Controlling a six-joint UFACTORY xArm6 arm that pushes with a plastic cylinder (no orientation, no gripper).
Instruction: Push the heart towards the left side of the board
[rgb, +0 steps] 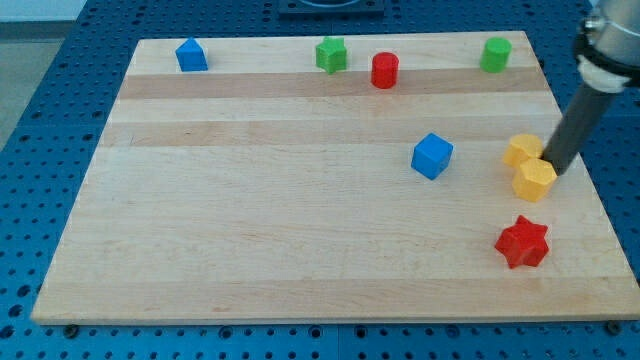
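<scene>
The yellow heart (519, 150) lies near the board's right edge. A yellow hexagon block (535, 180) sits just below it, touching or nearly touching it. My tip (554, 169) is at the right side of these two yellow blocks, close to where they meet. The rod slants up towards the view's top right corner. A blue cube (432, 156) lies to the left of the heart.
A red star (523, 242) lies below the hexagon. Along the top of the wooden board (250, 230) are a blue house-shaped block (191, 55), a green star (331, 54), a red cylinder (385, 70) and a green cylinder (495, 54).
</scene>
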